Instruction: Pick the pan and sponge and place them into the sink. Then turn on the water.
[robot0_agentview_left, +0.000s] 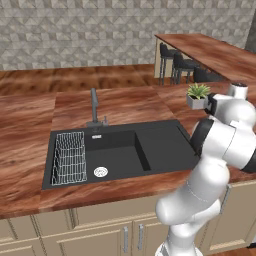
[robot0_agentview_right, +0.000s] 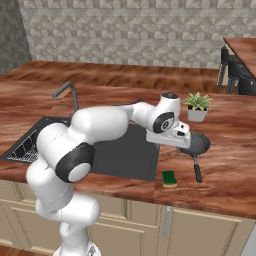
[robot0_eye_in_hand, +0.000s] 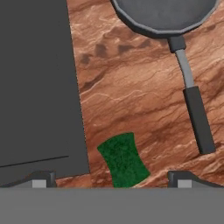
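The black pan (robot0_agentview_right: 196, 144) lies on the wooden counter right of the sink (robot0_agentview_right: 125, 155), its long handle (robot0_eye_in_hand: 195, 111) pointing toward the counter's front edge. The small sponge (robot0_agentview_right: 169, 178), green face up, rests near that front edge between the sink's drainboard (robot0_eye_in_hand: 35, 87) and the pan handle. My gripper (robot0_eye_in_hand: 111, 180) hangs open above the counter with nothing between its fingers; the sponge (robot0_eye_in_hand: 124, 159) sits just ahead of the gap, and the pan (robot0_eye_in_hand: 164, 13) is farther off. The faucet (robot0_agentview_left: 93, 105) stands behind the basin, and no water runs.
A wire rack (robot0_agentview_left: 69, 157) sits in the left part of the sink, beside the round silver drain (robot0_agentview_left: 100, 172). A potted plant (robot0_agentview_right: 198, 106) stands on the counter behind the pan. Bar stools (robot0_agentview_left: 175, 62) stand by a far counter.
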